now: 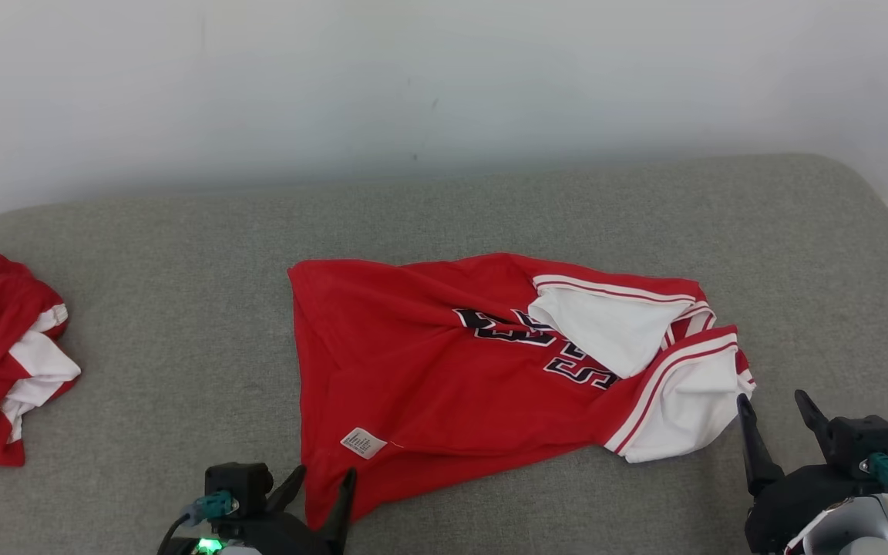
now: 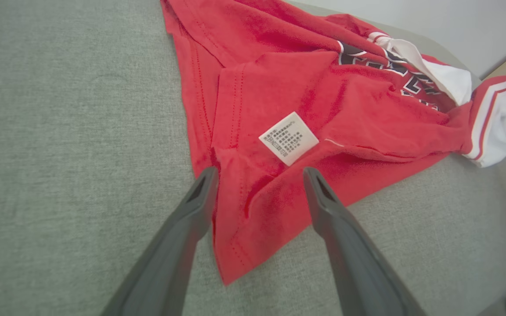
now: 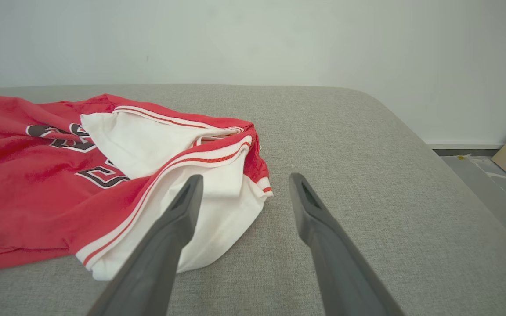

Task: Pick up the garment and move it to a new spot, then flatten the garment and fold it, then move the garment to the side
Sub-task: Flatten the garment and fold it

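Shirt [image 1: 428, 370] lies rumpled mid-cushion [image 1: 182, 231], sleeve flipped over the chest: not flat, not folded. Left gripper [image 1: 326, 470] jaws wide open over the near hem corner, right gripper [image 1: 769, 397] open beside the right sleeve, nothing held. Flatten, fold, side move left.

The garment [image 1: 428, 370] was soft, matt knit cloth with ribbed trim; its label [image 1: 364, 442] was thin, smooth printed fabric. The cushion [image 1: 182, 270] under it was coarse grey woven cloth, matt. The wall [image 1: 444, 77] was smooth and matt, lightly scuffed. The fingers [image 2: 178, 245] looked like dark matt plastic.
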### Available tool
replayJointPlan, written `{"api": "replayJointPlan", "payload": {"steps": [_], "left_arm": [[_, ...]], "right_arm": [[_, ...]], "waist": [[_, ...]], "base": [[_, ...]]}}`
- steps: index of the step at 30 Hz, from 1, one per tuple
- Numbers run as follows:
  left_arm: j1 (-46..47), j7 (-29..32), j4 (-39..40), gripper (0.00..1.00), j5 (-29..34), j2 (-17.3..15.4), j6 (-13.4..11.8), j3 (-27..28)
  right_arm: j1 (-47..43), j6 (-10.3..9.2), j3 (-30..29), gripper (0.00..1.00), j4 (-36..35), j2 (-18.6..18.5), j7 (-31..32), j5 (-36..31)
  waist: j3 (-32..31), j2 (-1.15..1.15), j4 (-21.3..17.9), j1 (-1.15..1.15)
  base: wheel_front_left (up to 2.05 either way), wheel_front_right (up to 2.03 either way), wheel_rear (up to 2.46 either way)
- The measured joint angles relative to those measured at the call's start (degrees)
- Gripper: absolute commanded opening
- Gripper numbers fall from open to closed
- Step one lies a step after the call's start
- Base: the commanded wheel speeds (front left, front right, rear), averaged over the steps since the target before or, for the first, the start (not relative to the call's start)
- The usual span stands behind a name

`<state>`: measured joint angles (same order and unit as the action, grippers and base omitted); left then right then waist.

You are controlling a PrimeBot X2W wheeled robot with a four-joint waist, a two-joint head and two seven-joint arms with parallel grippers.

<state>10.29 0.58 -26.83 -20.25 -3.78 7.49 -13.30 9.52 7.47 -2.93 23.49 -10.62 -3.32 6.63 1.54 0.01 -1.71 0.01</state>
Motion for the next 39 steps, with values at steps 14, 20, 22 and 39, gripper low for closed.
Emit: {"api": "replayJointPlan", "payload": {"steps": [14, 20, 22, 39], "left_arm": [[5.2, 3.5, -3.9, 1.0, -2.9, 0.3, -0.9, -0.4], [6.4, 5.3, -4.9, 1.0, -3.7, 0.4, -0.9, -1.3], [6.9, 5.4, -5.1, 1.0, -3.7, 0.4, -1.4, -1.3], [7.4, 3.9, -3.7, 1.0, -4.1, 0.4, -3.5, -2.1]], "right_arm": [[2.0, 0.0, 0.2, 1.0, 2.1, 0.5, -1.8, -0.1], [2.6, 0.0, 0.6, 1.0, 3.0, 0.7, -1.9, 0.0], [3.1, 0.0, 0.6, 1.0, 3.7, 0.7, -1.2, 0.5], [8.6, 0.0, 1.7, 1.0, 11.9, -2.6, 3.9, 9.7]], "waist": [[3.0, 0.0, -1.4, 0.0], [3.1, 0.0, -1.4, -0.01], [3.2, 0.0, -1.5, -0.01], [5.3, 0.0, -1.0, -0.02]], "base": [[0.0, 0.0, 0.0], [0.0, 0.0, 0.0], [0.0, 0.0, 0.0], [0.0, 0.0, 0.0]]}}
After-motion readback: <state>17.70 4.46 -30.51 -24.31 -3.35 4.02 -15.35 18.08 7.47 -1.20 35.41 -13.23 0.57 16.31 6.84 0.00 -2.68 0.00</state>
